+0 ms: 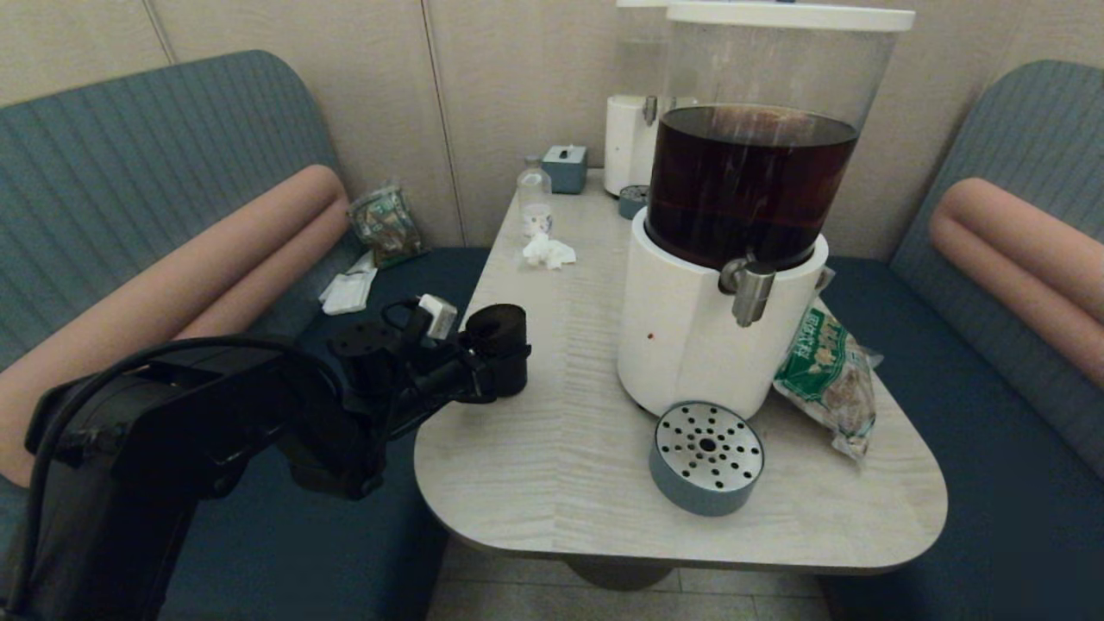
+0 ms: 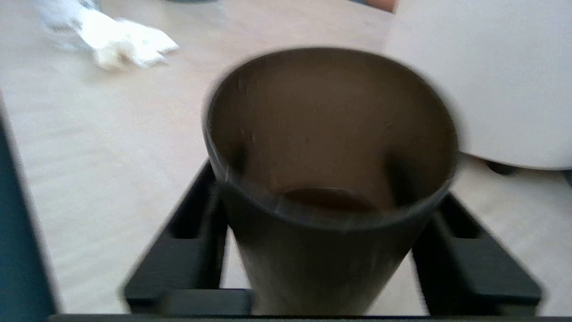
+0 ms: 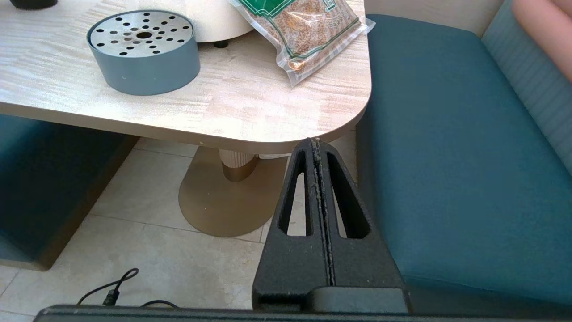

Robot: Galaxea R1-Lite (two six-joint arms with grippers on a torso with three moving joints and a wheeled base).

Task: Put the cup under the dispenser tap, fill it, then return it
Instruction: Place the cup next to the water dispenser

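The black cup (image 1: 500, 345) is upright at the table's left edge, well left of the dispenser tap (image 1: 749, 291), a silver spout on the white-based dispenser (image 1: 690, 345) of dark brown drink. My left gripper (image 1: 490, 373) is shut on the cup from the left side. In the left wrist view the cup (image 2: 330, 134) fills the middle, with a black finger (image 2: 192, 241) on each side and my left gripper (image 2: 328, 188) around it. I cannot tell whether it rests on the table or hangs just above it. My right gripper (image 3: 314, 143) is shut and empty, parked low off the table's front right corner.
A round grey drip tray (image 1: 707, 457) lies in front of the dispenser, under the tap. A bag of grain (image 1: 828, 371) leans at the dispenser's right. A crumpled tissue (image 1: 548, 252), a small clear bottle (image 1: 535, 200) and a smaller white dispenser (image 1: 630, 142) stand further back. Benches flank the table (image 1: 552, 466).
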